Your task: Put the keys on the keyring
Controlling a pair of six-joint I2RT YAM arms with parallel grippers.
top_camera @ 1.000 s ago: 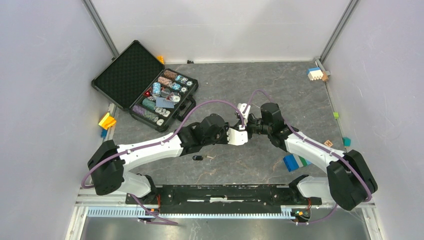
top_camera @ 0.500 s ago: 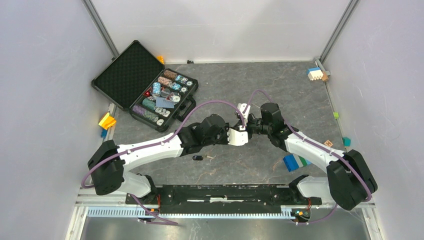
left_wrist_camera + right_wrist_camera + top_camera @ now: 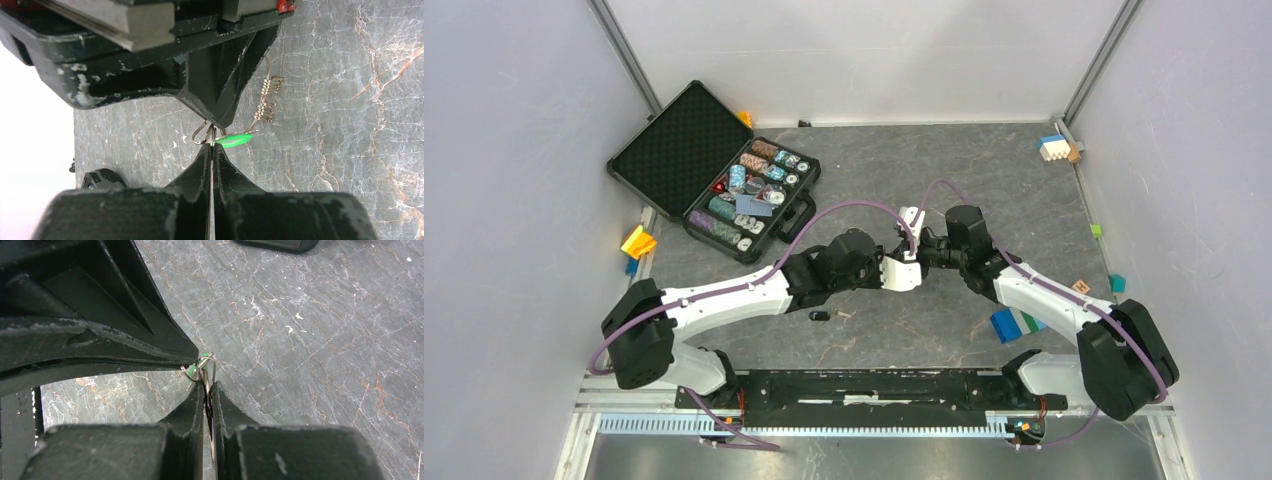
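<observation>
Both grippers meet tip to tip above the middle of the table. My left gripper [image 3: 913,266] [image 3: 212,145] is shut, with the green-headed key [image 3: 234,140] sticking out sideways at its tip. My right gripper [image 3: 922,258] [image 3: 207,385] is shut on the thin silver keyring [image 3: 206,365] [image 3: 202,135]. Small metal clips sit along the ring's wire below the right fingers. A sliver of green [image 3: 192,379] shows beside the ring in the right wrist view. The black-headed key [image 3: 820,316] lies loose on the table in front of the left arm.
An open black case [image 3: 676,145] with poker chips sits at the back left. A blue and green block [image 3: 1014,323] lies by the right arm. Small coloured blocks lie along the right edge [image 3: 1081,287], yellow ones [image 3: 637,241] at the left, a white one [image 3: 1054,148] far right.
Hardly anything: the left arm has shifted very slightly, and both grippers stay shut and pressed together at the same spot.
</observation>
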